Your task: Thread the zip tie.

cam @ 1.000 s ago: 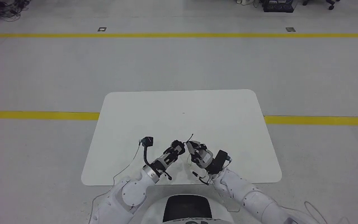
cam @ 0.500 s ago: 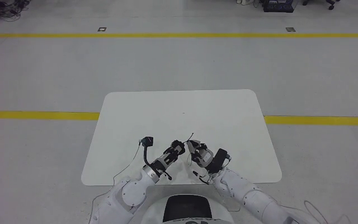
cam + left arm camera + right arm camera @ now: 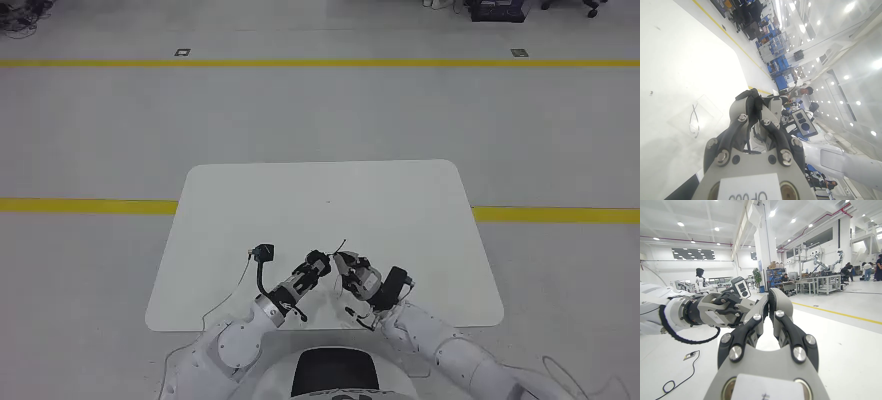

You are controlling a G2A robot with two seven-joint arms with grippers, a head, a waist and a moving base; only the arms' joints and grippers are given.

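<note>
Zip tie, the thin black plastic one (image 3: 341,244), was held up off the white tabletop (image 3: 400,200). My left gripper (image 3: 755,100) and right gripper (image 3: 769,298) were both clamped on it. Worry: that bendy tail could've buckled and missed the head slot.

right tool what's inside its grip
The right tool is shut, fingers pressed together. A thin black zip tie pokes out near its tip; any part inside the grip is covered.

Top view looks down on the desk (image 3: 400,200); wrist views, close behind left gripper (image 3: 755,102) and right gripper (image 3: 769,298), face each other.
</note>
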